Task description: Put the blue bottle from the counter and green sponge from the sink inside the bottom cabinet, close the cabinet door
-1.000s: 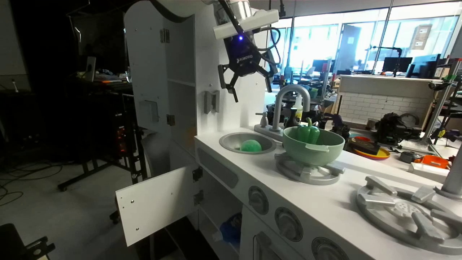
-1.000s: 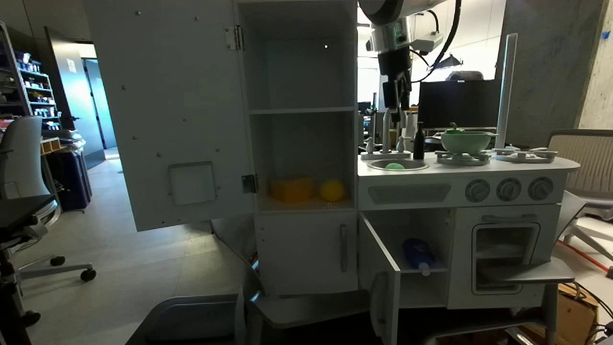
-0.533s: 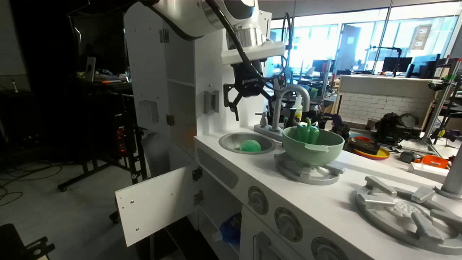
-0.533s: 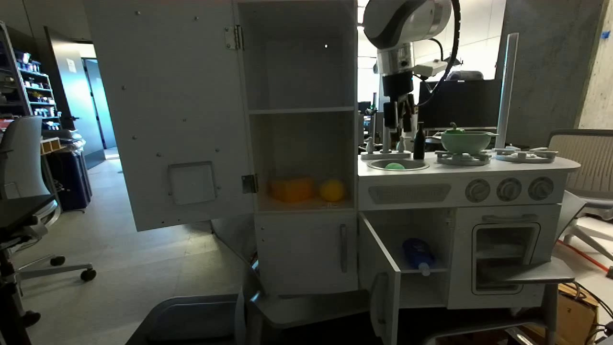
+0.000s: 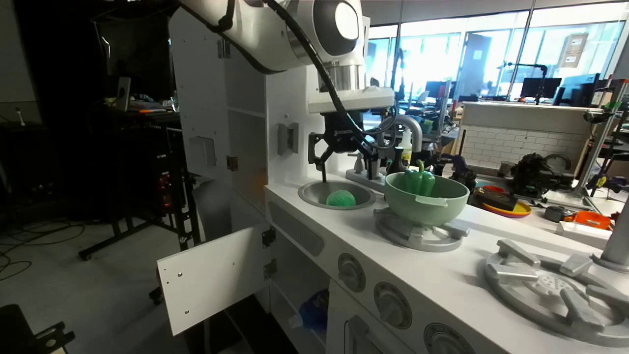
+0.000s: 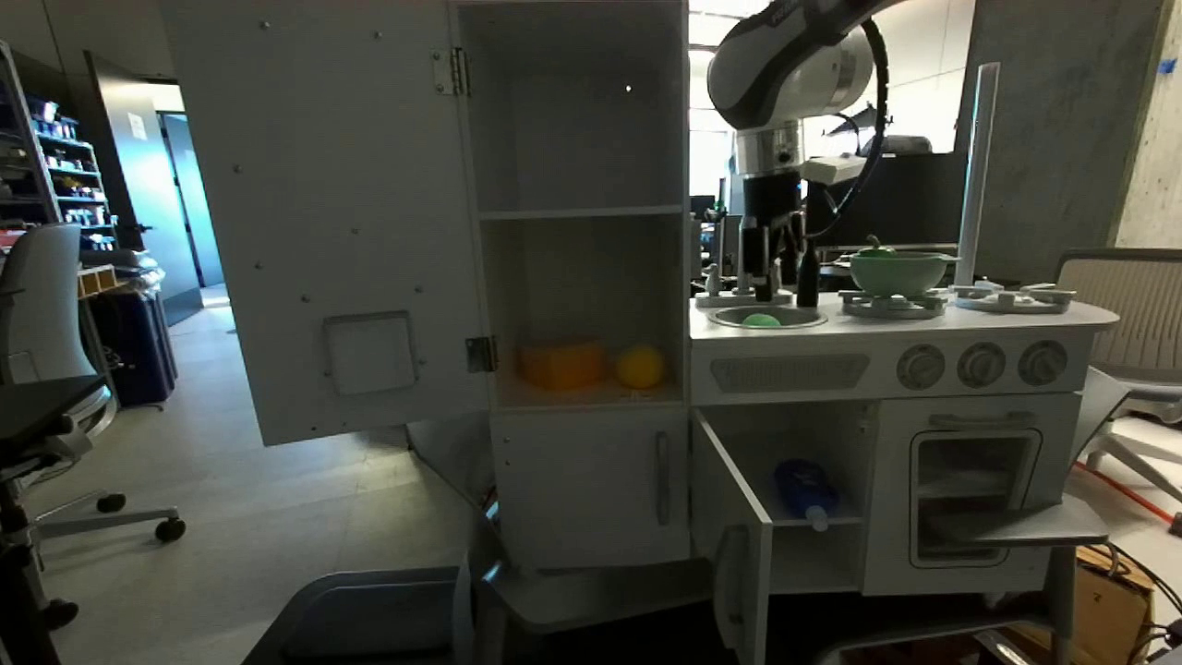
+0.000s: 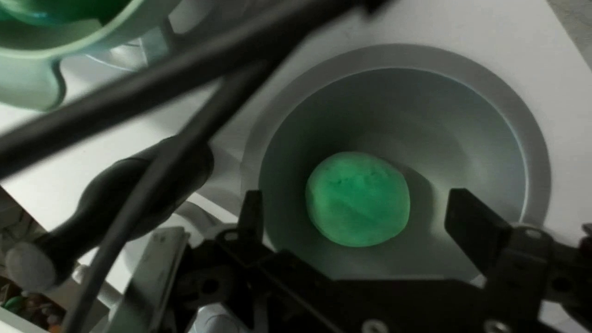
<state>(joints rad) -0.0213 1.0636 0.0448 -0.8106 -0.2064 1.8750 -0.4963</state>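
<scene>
Wrist view: we've got a round, green, foam-like sponge [image 7: 358, 199] below our black two-fingered gripper [image 7: 355, 196], fingers wide apart; likely light, squashy, so we'd pinch its sides!

The gripper [image 7: 354, 192] points down, fingers [image 7: 472, 224] apart, wrist [image 6: 769, 151] seemingly upright.
</scene>
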